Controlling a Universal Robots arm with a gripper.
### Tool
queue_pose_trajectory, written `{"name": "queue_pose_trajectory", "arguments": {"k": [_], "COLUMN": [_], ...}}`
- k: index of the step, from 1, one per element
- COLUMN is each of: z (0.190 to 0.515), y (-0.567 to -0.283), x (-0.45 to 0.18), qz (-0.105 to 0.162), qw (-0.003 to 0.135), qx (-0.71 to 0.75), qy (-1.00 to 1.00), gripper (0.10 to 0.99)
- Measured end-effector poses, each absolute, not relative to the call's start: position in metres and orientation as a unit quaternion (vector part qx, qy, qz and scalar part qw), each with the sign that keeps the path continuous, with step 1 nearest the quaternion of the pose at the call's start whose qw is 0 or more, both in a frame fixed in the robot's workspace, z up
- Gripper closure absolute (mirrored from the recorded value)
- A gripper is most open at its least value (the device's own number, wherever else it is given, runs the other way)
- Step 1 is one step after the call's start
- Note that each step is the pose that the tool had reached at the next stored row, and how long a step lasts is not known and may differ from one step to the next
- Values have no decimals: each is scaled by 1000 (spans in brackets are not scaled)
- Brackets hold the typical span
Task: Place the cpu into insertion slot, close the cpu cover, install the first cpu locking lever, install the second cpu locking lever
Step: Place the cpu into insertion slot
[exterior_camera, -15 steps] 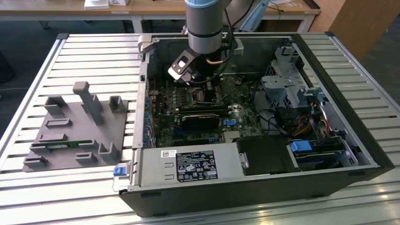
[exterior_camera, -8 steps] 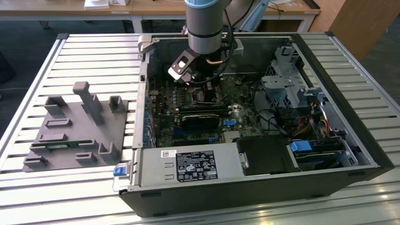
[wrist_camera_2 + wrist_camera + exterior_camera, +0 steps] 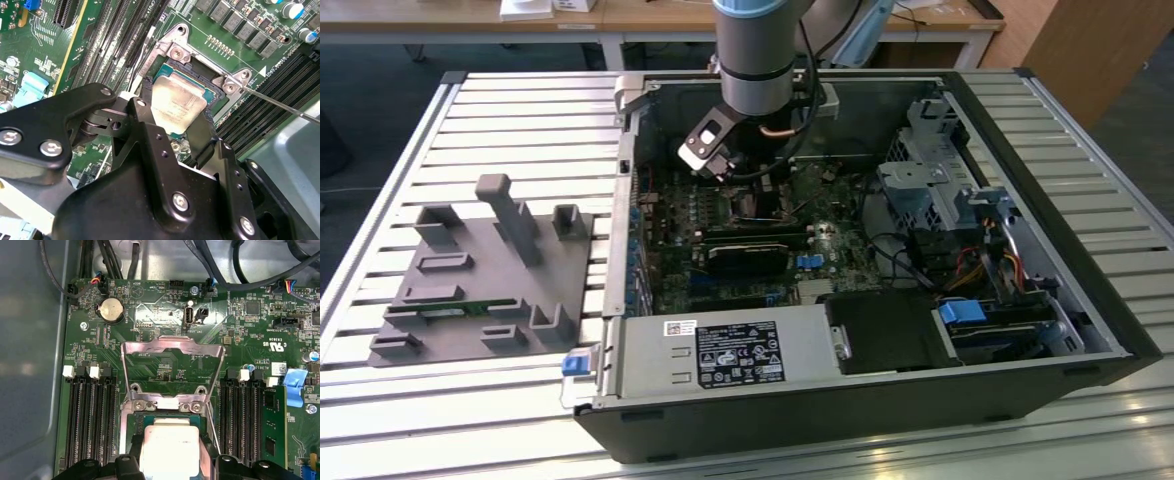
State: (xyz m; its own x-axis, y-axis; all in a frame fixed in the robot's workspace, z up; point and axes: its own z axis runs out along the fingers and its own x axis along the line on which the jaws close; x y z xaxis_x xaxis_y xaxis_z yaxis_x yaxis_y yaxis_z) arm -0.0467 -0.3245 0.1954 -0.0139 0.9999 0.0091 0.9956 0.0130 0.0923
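My gripper [image 3: 744,185] reaches down into the open computer case over the motherboard. In both wrist views the cpu [image 3: 176,100] [image 3: 170,442], a pale silvery-tan square, sits between the black fingers [image 3: 141,116], at the insertion slot [image 3: 199,75]. The gripper [image 3: 177,120] [image 3: 170,462] looks shut on the cpu's two sides. The chip's rear part is hidden by the gripper body. The cpu cover [image 3: 172,346], a silver frame, stands swung open behind the slot, hinged at its bracket [image 3: 166,401]. A thin wire locking lever [image 3: 280,102] [image 3: 213,426] sticks out unlatched beside the slot.
Black memory slots [image 3: 90,420] flank the socket on both sides. A power supply [image 3: 720,355] and a drive cage [image 3: 947,190] crowd the case. Cables [image 3: 235,275] hang near the case wall. A grey fixture block [image 3: 487,270] lies on the slatted table at the exterior view's left.
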Motion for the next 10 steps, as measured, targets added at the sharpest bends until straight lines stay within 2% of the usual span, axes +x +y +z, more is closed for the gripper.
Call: {"name": "queue_pose_trajectory", "arguments": {"k": [10], "z": [195], "y": [-324], "x": [-47], "qz": [37], "qw": [28], "qx": [702], "qy": [711], "gripper": [561]}}
